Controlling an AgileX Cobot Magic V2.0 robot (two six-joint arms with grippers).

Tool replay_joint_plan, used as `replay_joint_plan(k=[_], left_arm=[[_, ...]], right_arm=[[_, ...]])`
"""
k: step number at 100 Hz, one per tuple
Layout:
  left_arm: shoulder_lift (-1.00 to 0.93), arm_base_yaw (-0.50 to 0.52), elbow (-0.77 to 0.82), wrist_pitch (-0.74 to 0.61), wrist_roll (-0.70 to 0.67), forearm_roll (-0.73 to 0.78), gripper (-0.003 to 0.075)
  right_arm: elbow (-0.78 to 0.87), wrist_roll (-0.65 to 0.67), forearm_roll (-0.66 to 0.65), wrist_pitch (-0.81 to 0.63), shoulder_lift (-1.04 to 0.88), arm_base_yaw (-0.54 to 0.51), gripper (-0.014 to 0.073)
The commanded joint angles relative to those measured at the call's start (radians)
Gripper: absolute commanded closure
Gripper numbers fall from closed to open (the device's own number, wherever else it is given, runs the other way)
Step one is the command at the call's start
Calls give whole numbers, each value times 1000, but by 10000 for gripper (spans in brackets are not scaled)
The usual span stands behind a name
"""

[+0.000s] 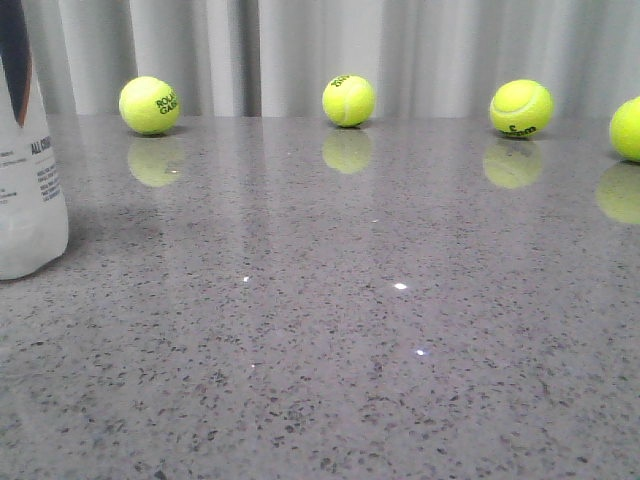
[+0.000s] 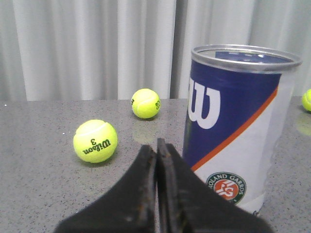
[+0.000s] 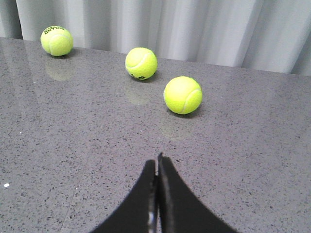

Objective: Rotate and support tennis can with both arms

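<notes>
The tennis can stands on the grey table with its silver rim up, showing its navy-and-white Wilson label, orange stripe and round emblem. Its white base shows at the far left edge of the front view. My left gripper is shut and empty, its tips just beside the can and in front of it; I cannot tell if they touch. My right gripper is shut and empty, low over bare table, away from the can. Neither gripper shows in the front view.
Yellow tennis balls lie along the table's far edge by the grey curtain. Two balls lie beside the can. Three balls lie ahead of the right gripper.
</notes>
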Motion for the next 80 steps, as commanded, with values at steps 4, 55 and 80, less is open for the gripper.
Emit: replay_joint_plan(k=[4, 55, 80], left_arm=[[5, -4, -29, -85, -9, -8, 741], [5, -4, -27, -85, -9, -8, 741], [-26, 16, 38, -112, -9, 69, 741]], right_arm=[[-29, -2, 3, -82, 4, -5, 661], [-29, -2, 3, -82, 4, -5, 661], [-29, -2, 3, -82, 4, -5, 661]])
